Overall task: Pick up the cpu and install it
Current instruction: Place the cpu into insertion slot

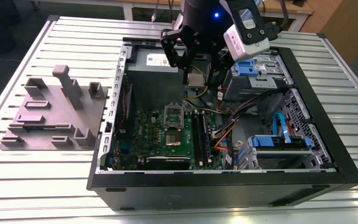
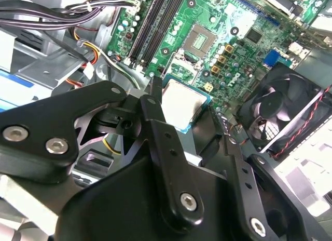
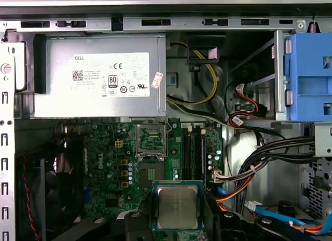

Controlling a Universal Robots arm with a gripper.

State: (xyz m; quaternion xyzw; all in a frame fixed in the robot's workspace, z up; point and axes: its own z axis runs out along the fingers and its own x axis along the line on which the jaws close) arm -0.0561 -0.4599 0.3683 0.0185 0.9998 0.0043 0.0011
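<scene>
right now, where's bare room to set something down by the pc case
Bare table borders the grey fixture block at the exterior view's left. Inside the case is crowded: cables, motherboard, gripper holding the cpu.

Arm [image 1: 197, 5] enters from the top edge of the exterior view. Wrist [image 1: 203, 21] is black and near vertical, with a blue light [image 1: 216, 15] lit on its housing.

Gripper [image 1: 199, 80] points straight down. Its black linkage bars [image 2: 166, 163] are spread wide at the knuckles and converge toward the tips.

Fingers [image 2: 154, 98] are closed on the cpu [image 2: 182, 102], one against each opposite edge. The chip is held flat, metal top facing the wrist.

In the first wrist view the gripper [image 3: 177, 216] has a fingertip on either side of the cpu [image 3: 177, 204], both touching it. The grip looks even, with no tilt.
</scene>
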